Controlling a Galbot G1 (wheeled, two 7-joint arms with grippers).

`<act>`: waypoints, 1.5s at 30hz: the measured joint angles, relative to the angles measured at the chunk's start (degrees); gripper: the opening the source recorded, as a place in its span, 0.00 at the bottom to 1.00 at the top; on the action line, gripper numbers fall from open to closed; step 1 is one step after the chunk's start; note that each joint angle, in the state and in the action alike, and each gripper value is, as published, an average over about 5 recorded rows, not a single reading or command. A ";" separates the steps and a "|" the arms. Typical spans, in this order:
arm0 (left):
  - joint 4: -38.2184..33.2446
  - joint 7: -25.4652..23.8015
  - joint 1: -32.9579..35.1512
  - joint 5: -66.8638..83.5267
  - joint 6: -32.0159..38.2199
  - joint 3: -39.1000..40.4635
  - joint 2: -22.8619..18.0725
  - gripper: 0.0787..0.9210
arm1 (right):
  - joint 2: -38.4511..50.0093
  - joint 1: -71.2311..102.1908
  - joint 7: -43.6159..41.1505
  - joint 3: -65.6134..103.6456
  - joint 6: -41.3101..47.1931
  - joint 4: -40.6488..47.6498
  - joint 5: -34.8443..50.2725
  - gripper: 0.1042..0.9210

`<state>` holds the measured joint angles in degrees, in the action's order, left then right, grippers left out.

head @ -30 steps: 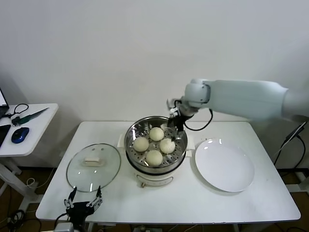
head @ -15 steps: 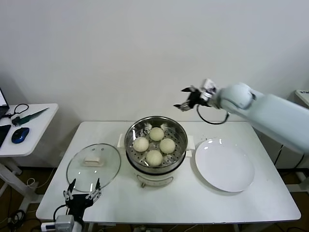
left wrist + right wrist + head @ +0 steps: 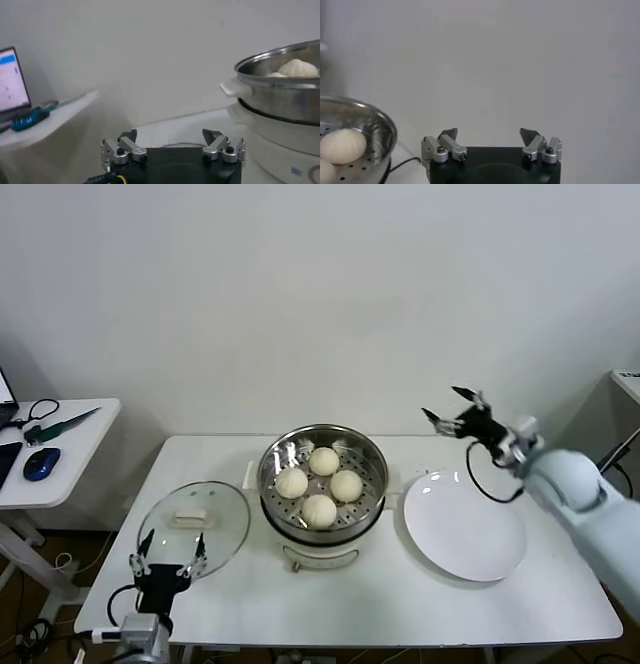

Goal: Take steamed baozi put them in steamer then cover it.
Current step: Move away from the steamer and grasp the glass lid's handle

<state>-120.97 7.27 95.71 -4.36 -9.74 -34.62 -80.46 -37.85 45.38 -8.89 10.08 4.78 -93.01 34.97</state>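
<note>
On a side table at far left lie a blue mouse (image 3: 41, 463) and a laptop edge. Above the white tabletop (image 3: 400, 604), the left tool (image 3: 166, 553) hangs raised at the near left corner, fingers spread and empty, just at the near rim of the cover (image 3: 193, 529). The cover lies flat on the tabletop, handle up, left of the steamer (image 3: 323, 484) and close beside it. The steamer stands mid-tabletop, uncovered, with four baozi (image 3: 319, 486) on its perforated floor. Right of it lies a bare white plate (image 3: 465, 526). Above the plate's far edge, raised off the tabletop, the right tool (image 3: 452, 406) hangs with fingers spread wide, holding nothing, well clear of the steamer.
</note>
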 measured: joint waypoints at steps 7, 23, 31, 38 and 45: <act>1.93 1.28 -0.81 -4.71 2.84 0.09 1.06 0.88 | -7.56 22.22 -0.22 16.94 -9.06 -1.52 -3.61 0.88; 15.92 12.34 -5.60 -41.87 9.83 -0.10 7.28 0.88 | -25.52 42.57 1.02 26.51 -19.93 -2.85 -13.00 0.88; 26.50 14.31 -10.60 -59.48 9.76 0.83 7.90 0.88 | -31.08 45.62 1.45 27.03 -21.20 -4.62 -15.62 0.88; 34.29 14.95 -15.65 -67.93 8.93 1.50 7.90 0.88 | -33.95 47.34 1.56 27.73 -22.32 -5.12 -16.56 0.88; 40.33 15.33 -20.49 -72.36 8.28 2.30 8.06 0.88 | -35.74 48.24 1.56 28.23 -23.16 -4.94 -17.01 0.88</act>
<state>-80.64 22.60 75.22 -76.72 -1.46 -32.33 -72.39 -73.58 93.62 -7.32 38.31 -18.38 -97.95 17.96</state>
